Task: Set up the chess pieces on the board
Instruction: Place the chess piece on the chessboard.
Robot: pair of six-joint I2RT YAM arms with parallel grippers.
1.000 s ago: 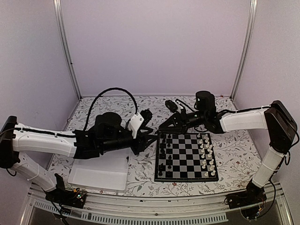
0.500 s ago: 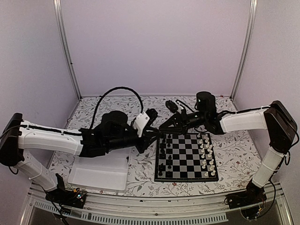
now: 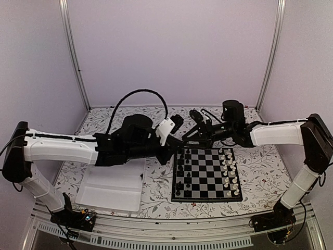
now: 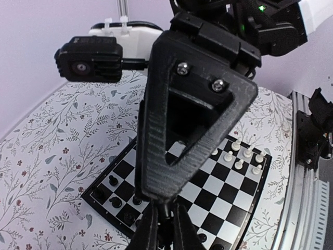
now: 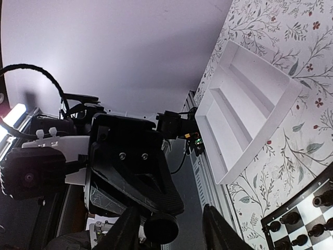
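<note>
Pieces: the black chess pieces [image 3: 180, 174] stand in two files along the left edge of the board [image 3: 206, 173]. The white pieces [image 3: 229, 169] line the opposite edge.
Handling: the pieces are probably very light, hard moulded plastic, smooth and a little glossy. They look easy to tip or flick, and neighbours stand on the adjoining squares.
Where to grip: probably at the narrow upper body, from straight above and with fingertips only, so the wider foot lands flat.
Shapes: small round-footed pegs with knobbed tops. They are too small to tell one kind from another.
Board: thin, flat and apparently stiff, with black and white squares inside a thin black border.
Left gripper [image 4: 164, 232]: it hangs by the board's far left corner with its fingers drawn close together. Something dark sits between them, and I cannot tell whether it is a piece or whether they grip it.
Right gripper [image 5: 169, 232]: its fingers are spread, and it hovers tip to tip with the other gripper near that same corner. A dark rounded thing shows between the fingers, clear of at least one of them.
Tray [image 3: 110, 190]: white, shallow, rigid-looking plastic with dividers, just left of the board.
Table cover [image 3: 156, 194]: a pale matte sheet printed with leafy sprigs.
</note>
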